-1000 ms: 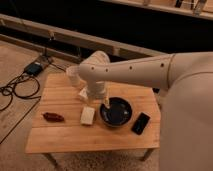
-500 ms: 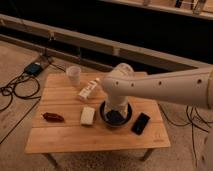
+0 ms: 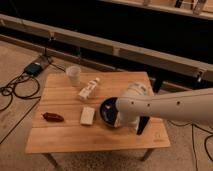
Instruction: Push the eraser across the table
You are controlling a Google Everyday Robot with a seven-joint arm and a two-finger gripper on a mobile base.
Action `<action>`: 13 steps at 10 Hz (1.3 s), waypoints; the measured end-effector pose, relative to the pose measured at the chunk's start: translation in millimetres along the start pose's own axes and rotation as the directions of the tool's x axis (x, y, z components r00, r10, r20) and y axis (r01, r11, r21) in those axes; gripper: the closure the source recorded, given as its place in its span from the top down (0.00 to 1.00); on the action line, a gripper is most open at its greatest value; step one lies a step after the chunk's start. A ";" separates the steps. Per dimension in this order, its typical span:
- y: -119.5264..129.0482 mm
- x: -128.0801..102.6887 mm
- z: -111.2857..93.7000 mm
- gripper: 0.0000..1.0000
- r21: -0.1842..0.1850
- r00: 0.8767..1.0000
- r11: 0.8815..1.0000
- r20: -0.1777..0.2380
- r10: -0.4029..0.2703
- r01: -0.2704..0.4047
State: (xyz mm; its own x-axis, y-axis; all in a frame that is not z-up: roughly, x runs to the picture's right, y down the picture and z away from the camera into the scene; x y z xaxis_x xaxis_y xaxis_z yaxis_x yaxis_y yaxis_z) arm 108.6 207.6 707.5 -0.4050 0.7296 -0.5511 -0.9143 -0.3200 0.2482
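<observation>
The gripper has swung over from the desk's middle and dropped to the dark bowl's 3 o'clock rim, jaws spread, pinching nothing. The black eraser lies just beside it, toward the desk's 4 o'clock, unmoved; the push looks about to start. The arm hides half the bowl's inside. What the pale cup at 11 o'clock holds cannot be told.

Dim, warm indoor light from above. Brightest on table top; background near black. White arm evenly lit. At arm's end, over bowl, gripper sits in shadow. Whole view soft, blurred.
</observation>
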 end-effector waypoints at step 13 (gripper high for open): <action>-98.0 -24.3 91.6 0.65 0.037 0.965 0.981 -0.176 0.192 -0.189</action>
State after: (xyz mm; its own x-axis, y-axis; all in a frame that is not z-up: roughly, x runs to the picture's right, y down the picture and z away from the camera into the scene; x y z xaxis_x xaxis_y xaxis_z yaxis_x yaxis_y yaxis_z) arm 208.5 276.5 769.5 -0.5677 0.5363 -0.6245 -0.8206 -0.4294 0.3772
